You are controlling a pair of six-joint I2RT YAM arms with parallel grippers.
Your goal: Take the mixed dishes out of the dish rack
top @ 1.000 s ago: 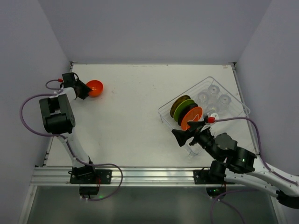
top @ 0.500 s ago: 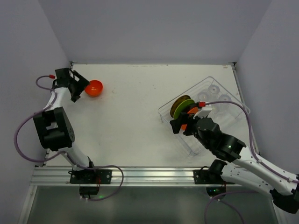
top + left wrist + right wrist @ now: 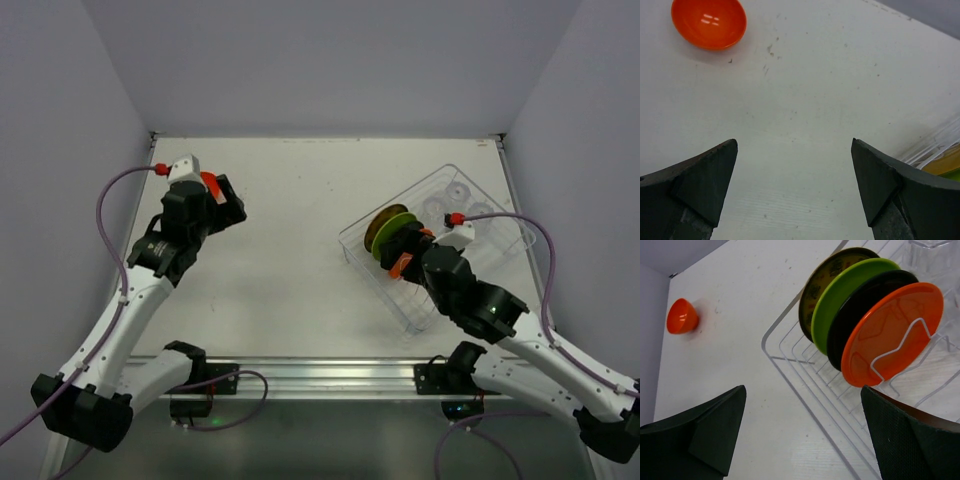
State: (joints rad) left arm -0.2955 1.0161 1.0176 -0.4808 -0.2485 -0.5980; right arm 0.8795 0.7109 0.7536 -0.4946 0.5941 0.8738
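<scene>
Since 1 second ago, the left gripper [image 3: 795, 147] has been opened off the bowl [image 3: 709, 22] and swung toward the rack [image 3: 352, 243], and the right gripper [image 3: 802, 390] has been brought up to the plates. Both grippers are seen spread wide, and nothing is held in either.

The bowl is left upright on the table, well apart from the rack on its left side, so that item can be judged as unloaded. 4 plates are stood on edge between the rack's dividers: the patterned plate [image 3: 822, 277] at the back, then the green plate [image 3: 847, 292], the dark plate [image 3: 862, 310], and the orange plate [image 3: 892, 327] nearest the right gripper. Clear cups [image 3: 455, 195] are seen at the rack's far end.

The step in hand is judged to be the approach to the orange plate. For the next move, the right jaws would need to be set astride that plate's rim, 1 finger on each face, without the dark plate being caught. The plate would then need to be gripped and lifted straight up, clear of the dividers, before being carried out of the rack.
</scene>
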